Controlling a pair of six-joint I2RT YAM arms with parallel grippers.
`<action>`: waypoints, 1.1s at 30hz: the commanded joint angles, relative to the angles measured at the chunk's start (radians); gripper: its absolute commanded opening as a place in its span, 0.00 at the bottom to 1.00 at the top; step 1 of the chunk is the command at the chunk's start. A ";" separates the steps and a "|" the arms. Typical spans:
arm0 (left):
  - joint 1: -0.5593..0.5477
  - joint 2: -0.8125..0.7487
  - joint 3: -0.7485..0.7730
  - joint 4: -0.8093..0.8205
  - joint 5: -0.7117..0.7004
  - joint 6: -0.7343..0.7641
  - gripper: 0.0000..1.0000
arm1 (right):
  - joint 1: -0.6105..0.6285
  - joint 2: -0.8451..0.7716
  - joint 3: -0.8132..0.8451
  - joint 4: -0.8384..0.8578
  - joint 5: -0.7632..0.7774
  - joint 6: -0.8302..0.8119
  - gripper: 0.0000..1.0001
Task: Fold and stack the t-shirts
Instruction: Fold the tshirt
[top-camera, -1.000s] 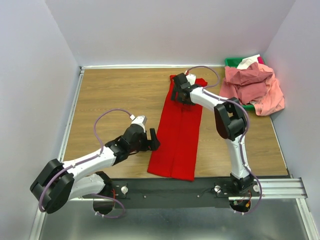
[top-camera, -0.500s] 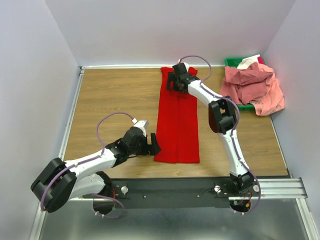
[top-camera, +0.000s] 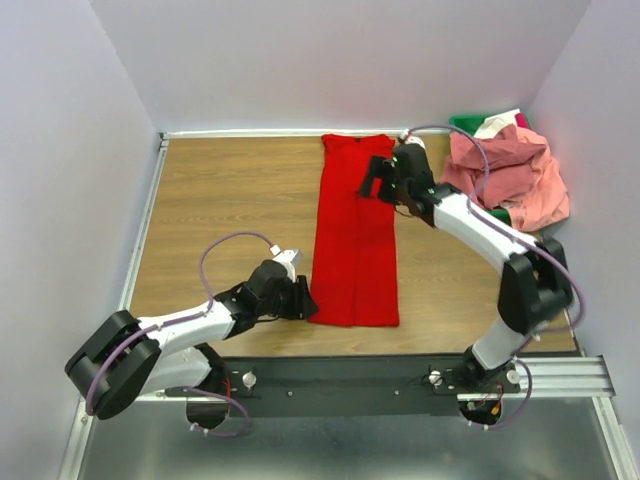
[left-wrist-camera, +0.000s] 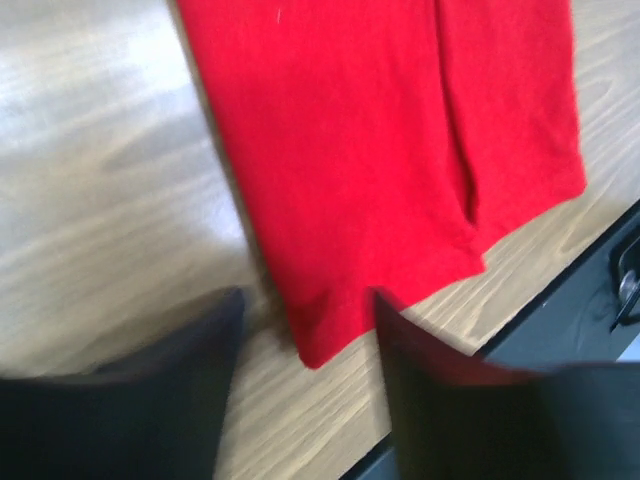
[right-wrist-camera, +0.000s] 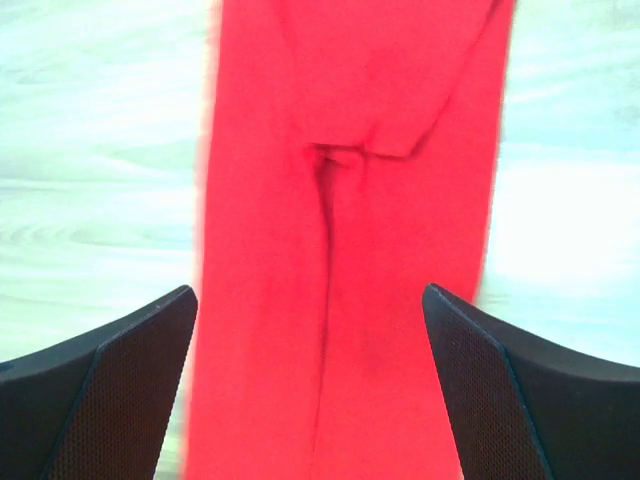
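A bright red t-shirt (top-camera: 355, 250) lies flat on the wooden table, folded into a long narrow strip running from the back edge toward the front. My left gripper (top-camera: 308, 300) sits low at the strip's near left corner. In the left wrist view that corner of the red t-shirt (left-wrist-camera: 350, 150) lies between the parted fingers of the left gripper (left-wrist-camera: 308, 300), with a gap only on the left. My right gripper (top-camera: 372, 180) hovers over the strip's far right part. In its own view the right gripper (right-wrist-camera: 309, 292) stands wide open above the red t-shirt (right-wrist-camera: 350, 80). Salmon pink t-shirts (top-camera: 505, 175) are heaped at the back right.
A green bin (top-camera: 462, 123) stands in the back right corner, mostly covered by the pink heap, with a white cloth (top-camera: 497, 123) on top. White walls enclose the table on three sides. A black rail (top-camera: 400, 372) carrying the arm bases runs along the near edge.
The red strip swung from slanted to straight, with its top pulled toward the back. My right gripper rose. The left gripper slid to the near left corner and its jaws narrowed.
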 joint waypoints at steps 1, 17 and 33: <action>-0.017 0.006 -0.028 0.020 0.042 -0.012 0.48 | 0.003 -0.205 -0.295 0.141 -0.041 0.149 1.00; -0.048 0.009 -0.056 0.044 0.077 -0.029 0.00 | 0.002 -0.651 -0.889 0.138 -0.509 0.281 1.00; -0.054 -0.077 -0.107 0.050 0.069 -0.090 0.00 | 0.012 -0.674 -0.956 -0.188 -0.620 0.234 0.89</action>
